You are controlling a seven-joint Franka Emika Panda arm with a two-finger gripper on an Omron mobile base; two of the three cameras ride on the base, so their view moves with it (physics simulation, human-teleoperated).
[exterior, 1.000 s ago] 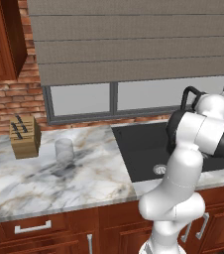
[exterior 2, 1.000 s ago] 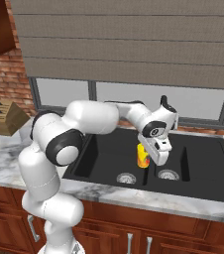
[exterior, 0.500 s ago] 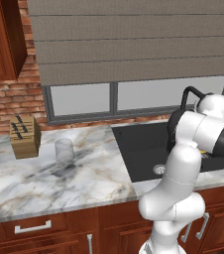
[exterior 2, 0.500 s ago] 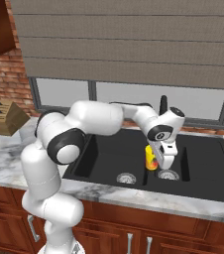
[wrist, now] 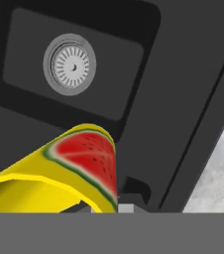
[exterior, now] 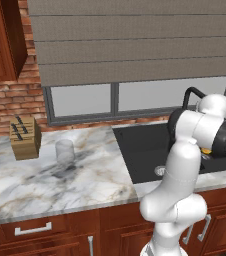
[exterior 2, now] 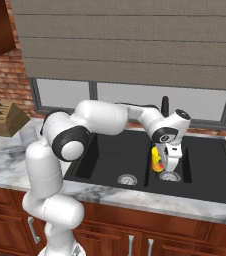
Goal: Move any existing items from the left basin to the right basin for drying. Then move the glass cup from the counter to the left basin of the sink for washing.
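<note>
Two basins make up the black sink [exterior 2: 110, 150], set in the marble counter [exterior: 45, 185]. Compared with half a second earlier, the arm has carried the gripper [exterior 2: 171, 162] further toward the narrower right basin [exterior 2: 210, 165]; it now hangs above that basin, over a silver drain [exterior 2: 169, 176]. The wider left basin [exterior 2: 112, 157], with its own round drain [exterior 2: 127, 178], lies behind it to the left. Clamped between the fingers is the yellow container [exterior 2: 157, 159], held clear of the sink floor; in the hand view, the yellow container [wrist: 59, 173] bears a watermelon-slice mark and sits over the dark bowl. On the counter, the glass cup [exterior: 64, 151] stands unmoved, upright, just beside the wooden knife block [exterior: 24, 137] and well apart from the sink.
</note>
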